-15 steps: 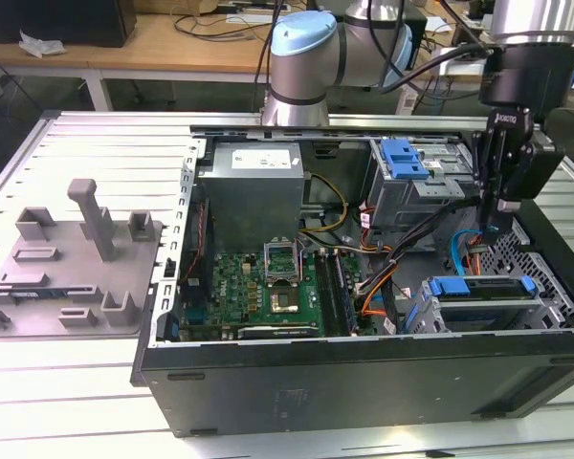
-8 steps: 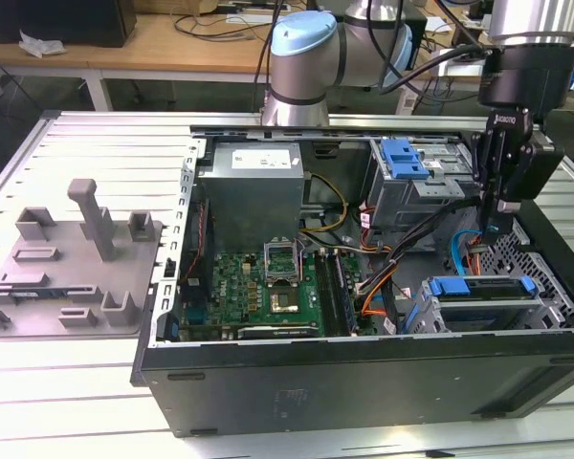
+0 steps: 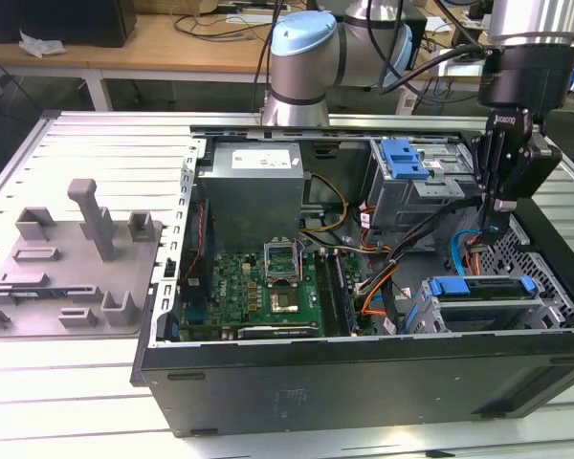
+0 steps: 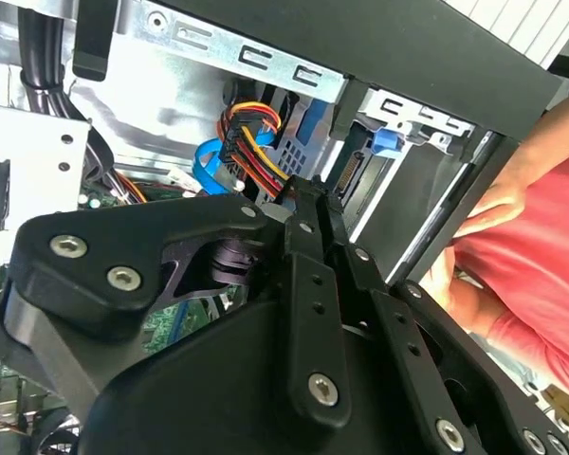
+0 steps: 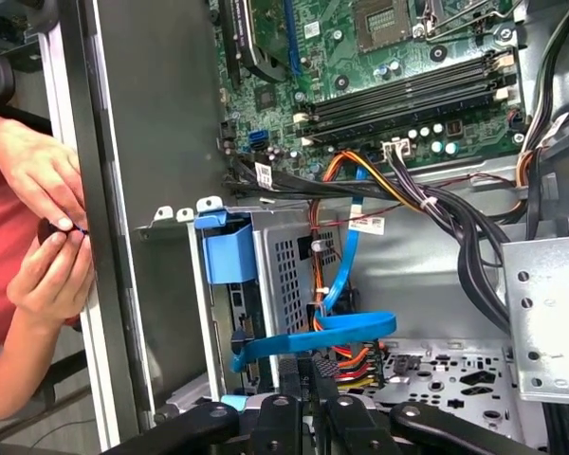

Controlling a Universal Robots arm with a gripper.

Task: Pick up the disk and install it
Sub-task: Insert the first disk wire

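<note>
Overhead, the gripper (image 3: 495,227), pinched narrow and empty, hangs at two o'clock of the computer case (image 3: 364,382); the disk (image 3: 480,287) sits in the drive cage (image 3: 416,312) at four.

Drive cage (image 5: 289,256): blue flat cable (image 5: 346,327) draped across it, gripper (image 5: 311,368) just beside, motherboard (image 5: 379,95) beyond, a person's hands (image 5: 40,180) off its side.
</note>
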